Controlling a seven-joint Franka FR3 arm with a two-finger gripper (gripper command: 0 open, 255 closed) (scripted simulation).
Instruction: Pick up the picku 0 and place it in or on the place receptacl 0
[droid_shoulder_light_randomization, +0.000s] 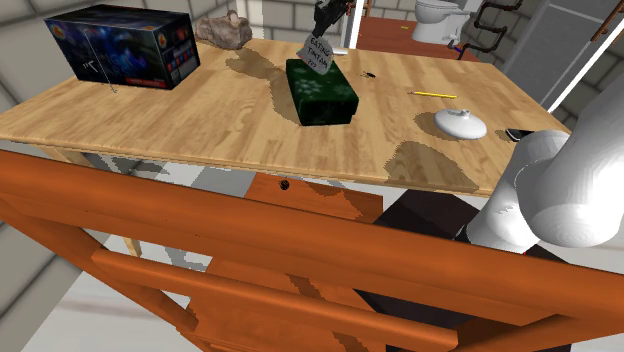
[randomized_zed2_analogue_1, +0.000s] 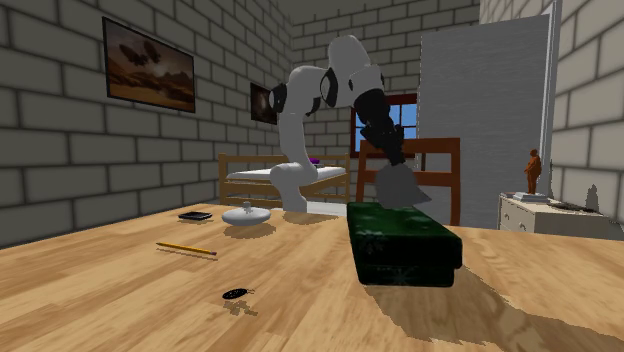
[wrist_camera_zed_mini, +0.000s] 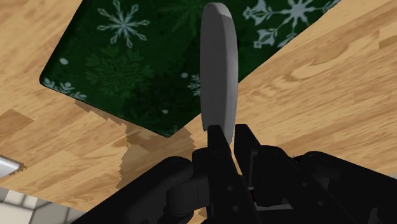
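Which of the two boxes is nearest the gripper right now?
The green snowflake box, right below the gripper holding a grey slab; the dark blue box sits off at the table's corner.

The wooden table bears a green box, pencil (yellow) and white dish.

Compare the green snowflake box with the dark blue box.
The green box is low and flat; the dark blue box is taller and bulkier. The green box bears pale snowflakes; the dark blue box a multicoloured print. The green box lies mid-table; the dark blue box at a corner. Both are rectangular, on the wooden table.
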